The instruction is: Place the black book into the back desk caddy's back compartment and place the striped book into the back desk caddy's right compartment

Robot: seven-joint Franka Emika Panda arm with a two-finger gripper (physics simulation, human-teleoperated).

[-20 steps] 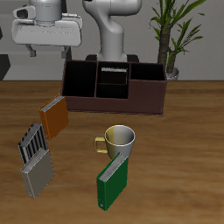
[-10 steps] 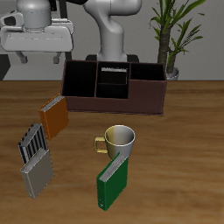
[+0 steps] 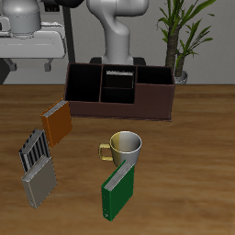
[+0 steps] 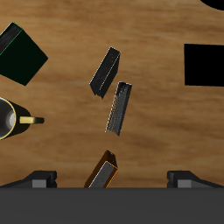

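Note:
The back desk caddy (image 3: 138,110) stands at the back of the table. A thin book with a pale top edge (image 3: 119,72), seemingly the black book, stands in its back compartment. The wide right compartment (image 3: 84,83) holds nothing. The striped book (image 3: 35,149) leans on edge on the table between an orange book (image 3: 58,122) and a grey book (image 3: 39,184). It also shows in the wrist view (image 4: 119,108). My gripper (image 3: 27,66) is open and empty, high beside the caddy's end, above the books. Its fingertips (image 4: 39,179) stand wide apart.
A yellow-rimmed grey mug (image 3: 124,145) stands mid-table, with a green book (image 3: 119,190) leaning in front of it near the front edge. A potted plant (image 3: 179,37) stands behind the caddy. In the wrist view the orange book (image 4: 102,171) lies nearest the gripper.
My gripper has moved sideways away from the caddy, out over the row of books, still open and empty. Nothing on the table has moved.

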